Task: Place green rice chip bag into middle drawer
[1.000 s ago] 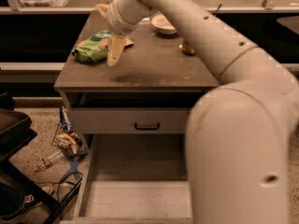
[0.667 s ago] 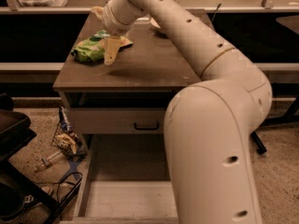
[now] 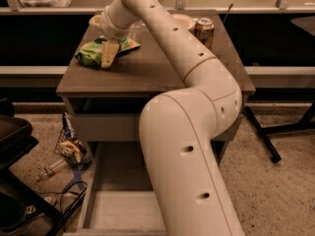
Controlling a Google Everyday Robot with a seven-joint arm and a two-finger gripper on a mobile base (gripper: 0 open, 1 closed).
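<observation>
The green rice chip bag [image 3: 91, 54] lies crumpled on the back left of the brown cabinet top [image 3: 147, 73]. My gripper [image 3: 108, 57] points down at the bag's middle, touching or just above it. My cream arm runs from the lower middle of the view up and over the top. The middle drawer [image 3: 120, 211] is pulled open low in front of the cabinet, with its pale floor showing; my arm hides its right part.
An orange soda can [image 3: 204, 31] and a pale bowl [image 3: 183, 20] stand at the back right of the top. A shut drawer front [image 3: 101, 127] sits above the open one. Litter [image 3: 69, 149] and a black object [image 3: 15, 146] are on the floor at the left, black stand legs [image 3: 263, 136] at the right.
My gripper has shifted a little left, further over the bag. My arm's big segments have swung, uncovering the can and the top's right side. The bag has not moved.
</observation>
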